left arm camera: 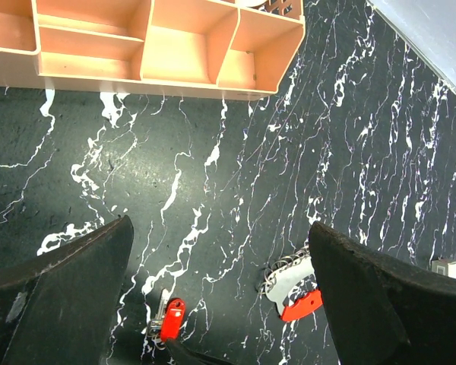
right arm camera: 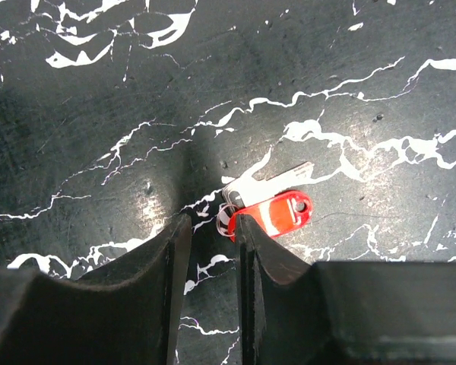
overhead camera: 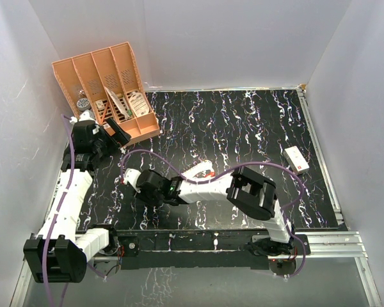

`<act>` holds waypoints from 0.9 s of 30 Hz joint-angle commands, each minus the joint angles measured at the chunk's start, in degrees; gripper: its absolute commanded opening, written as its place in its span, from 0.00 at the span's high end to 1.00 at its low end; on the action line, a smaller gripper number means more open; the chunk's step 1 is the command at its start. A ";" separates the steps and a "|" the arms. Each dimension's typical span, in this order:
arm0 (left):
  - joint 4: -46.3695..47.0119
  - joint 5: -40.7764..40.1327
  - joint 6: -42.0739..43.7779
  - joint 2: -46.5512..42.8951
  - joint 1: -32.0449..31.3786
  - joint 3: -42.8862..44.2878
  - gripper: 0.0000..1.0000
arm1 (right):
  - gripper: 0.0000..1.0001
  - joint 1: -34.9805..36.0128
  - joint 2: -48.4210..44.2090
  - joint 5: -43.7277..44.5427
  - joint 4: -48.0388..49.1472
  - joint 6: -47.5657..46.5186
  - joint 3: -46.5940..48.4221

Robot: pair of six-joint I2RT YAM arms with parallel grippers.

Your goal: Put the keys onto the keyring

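Observation:
The key (right arm camera: 277, 209) is a small red-headed piece with a pale blade and a little wire ring, lying flat on the black marbled mat. My right gripper (right arm camera: 211, 220) stands just over it with the jaws a narrow gap apart and nothing between them. Its right fingertip (right arm camera: 247, 228) touches the red head's end by the ring. The key also shows in the left wrist view (left arm camera: 172, 318). The keyring (left arm camera: 296, 293), a red and white oval loop, lies to its right, and mid-mat in the top view (overhead camera: 201, 171). My left gripper (left arm camera: 220, 224) hangs wide open and empty above the mat.
An orange compartment tray (overhead camera: 109, 83) with small items stands at the back left, close to my left gripper (overhead camera: 118, 133). A small white box (overhead camera: 296, 158) lies at the mat's right edge. My right arm (overhead camera: 205, 188) stretches across the front of the mat.

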 commanded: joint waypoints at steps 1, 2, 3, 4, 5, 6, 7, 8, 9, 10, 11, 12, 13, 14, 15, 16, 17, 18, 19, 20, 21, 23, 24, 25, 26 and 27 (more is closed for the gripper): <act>-0.39 2.16 0.74 -1.72 0.86 -0.10 0.01 | 0.73 0.73 0.27 1.92 1.19 -1.45 2.78; -0.36 2.27 0.78 -1.72 0.90 -0.24 0.01 | 0.75 0.80 0.42 2.05 1.07 -1.49 2.86; -0.36 2.37 0.76 -1.67 1.03 -0.32 0.02 | 0.75 0.86 0.60 2.29 0.99 -1.47 2.94; -0.36 2.50 0.79 -1.70 1.16 -0.33 0.01 | 0.75 0.90 0.72 2.60 0.91 -1.57 3.02; -0.28 2.62 0.81 -1.68 1.24 -0.41 0.01 | 0.75 0.91 0.98 2.90 0.87 -1.58 3.15; -0.23 2.69 0.80 -1.77 1.29 -0.43 0.02 | 0.75 0.91 1.13 3.25 0.78 -1.62 3.13; -0.15 2.77 0.73 -1.82 1.41 -0.48 0.02 | 0.75 0.99 1.22 3.49 0.71 -1.73 3.20; -0.10 2.82 0.76 -1.85 1.41 -0.45 0.01 | 0.76 1.00 1.37 3.78 0.76 -1.75 3.14; -0.05 2.91 0.75 -1.90 1.50 -0.58 0.02 | 0.76 1.00 1.53 3.98 0.84 -1.74 3.13; -0.03 2.99 0.77 -1.90 1.48 -0.65 0.02 | 0.78 1.01 1.70 4.17 0.90 -1.81 3.15; 0.05 3.00 0.72 -1.93 1.52 -0.73 0.01 | 0.79 1.08 1.91 4.60 0.99 -1.84 3.21; 0.08 3.00 0.77 -1.95 1.55 -0.85 0.01 | 0.81 1.08 2.19 5.03 1.03 -1.84 3.33; 0.08 3.08 0.86 -1.86 1.65 -0.87 0.01 | 0.83 1.09 2.40 5.32 1.03 -1.87 3.31; 0.08 3.04 0.87 -1.84 1.62 -0.87 0.01 | 0.85 1.09 2.62 5.75 1.03 -1.92 3.37; 0.08 3.10 0.96 -1.90 1.73 -0.88 0.01 | 0.87 1.09 2.65 6.06 1.04 -1.93 3.35; 0.01 3.17 0.93 -1.90 1.71 -0.81 0.02 | 0.90 1.09 2.74 6.30 1.10 -1.93 3.25; 0.06 3.13 0.95 -1.95 1.73 -0.81 0.01 | 0.93 1.09 2.74 6.33 1.27 -2.01 3.10; 0.15 3.17 0.90 -2.07 1.75 -0.94 0.01 | 0.95 1.09 2.82 6.49 1.49 -2.01 2.95; 0.17 3.22 0.93 -2.13 1.87 -0.93 0.01 | 0.99 1.09 2.83 6.63 1.63 -2.02 2.85; 0.17 3.21 0.96 -2.02 1.85 -1.02 0.01 | 1.00 1.09 2.81 6.86 1.64 -1.98 2.79; 0.17 3.32 0.95 -2.02 1.86 -0.99 0.01 | 1.00 1.09 2.76 7.27 1.65 -1.90 2.67; 0.08 3.40 1.04 -2.09 1.89 -0.99 0.01 | 1.00 1.09 1.86 8.06 1.85 -1.72 2.25; 0.08 3.57 1.09 -2.29 1.92 -1.09 0.01 | 1.00 1.13 1.03 8.50 1.96 -1.75 1.98; 0.20 3.86 1.25 -2.46 1.90 -1.22 0.01 | 1.00 1.09 -0.09 8.54 2.00 -1.55 1.72; 0.67 4.37 1.62 -2.71 1.95 -1.54 0.01 | 1.00 1.02 -1.31 8.60 1.99 -1.50 1.39; 1.64 5.30 2.14 -3.17 1.89 -2.02 0.01 | 1.00 0.81 -2.75 8.57 1.59 -1.49 1.30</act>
